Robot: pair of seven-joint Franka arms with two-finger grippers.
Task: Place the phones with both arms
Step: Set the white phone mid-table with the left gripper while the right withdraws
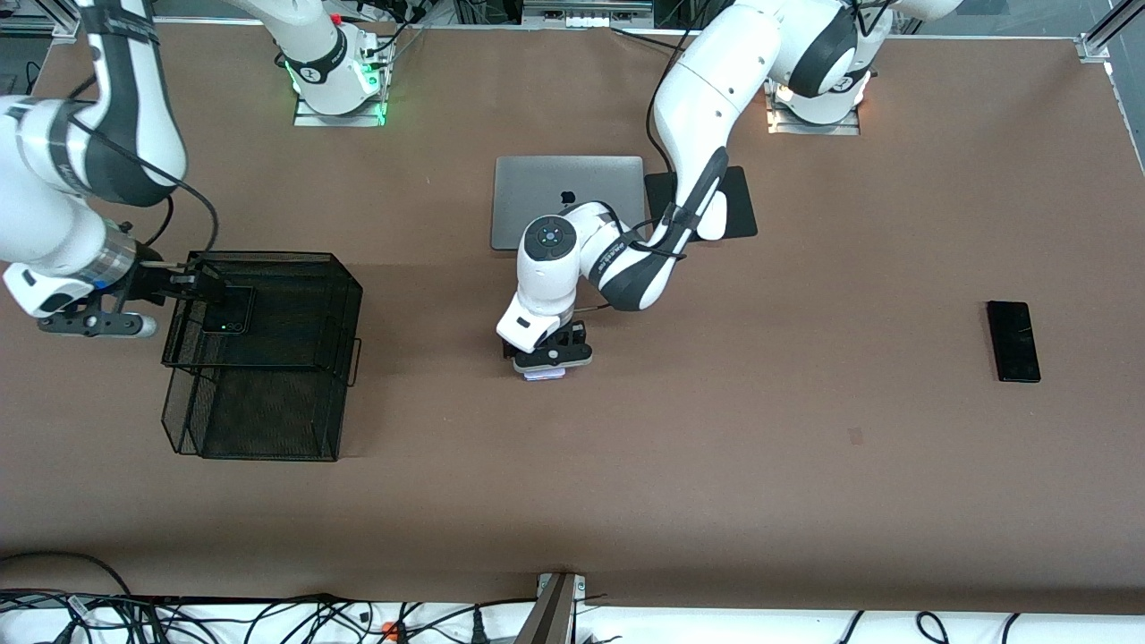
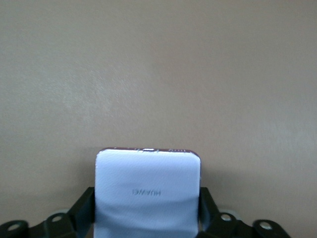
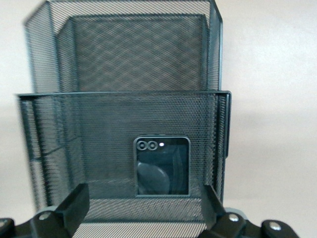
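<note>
The pale lavender-white phone (image 2: 147, 183) lies on the table near its middle (image 1: 544, 376). My left gripper (image 1: 547, 360) is down on it, with the fingers (image 2: 85, 204) opening at both of its sides. The small squarish black phone (image 1: 228, 310) lies flat in the upper tier of the black mesh tray (image 1: 268, 258), and it also shows in the right wrist view (image 3: 162, 166). My right gripper (image 1: 204, 284) is open and empty at that tier's edge, with the fingers (image 3: 78, 198) spread wide. The longer black slab phone (image 1: 1013, 341) lies alone toward the left arm's end.
The mesh tray (image 3: 124, 93) has two stepped tiers, the lower one nearer the front camera. A closed silver laptop (image 1: 568, 197) lies near the arms' bases. Beside it, a black pad (image 1: 738, 201) carries a white mouse (image 1: 713, 222), partly hidden by the left arm.
</note>
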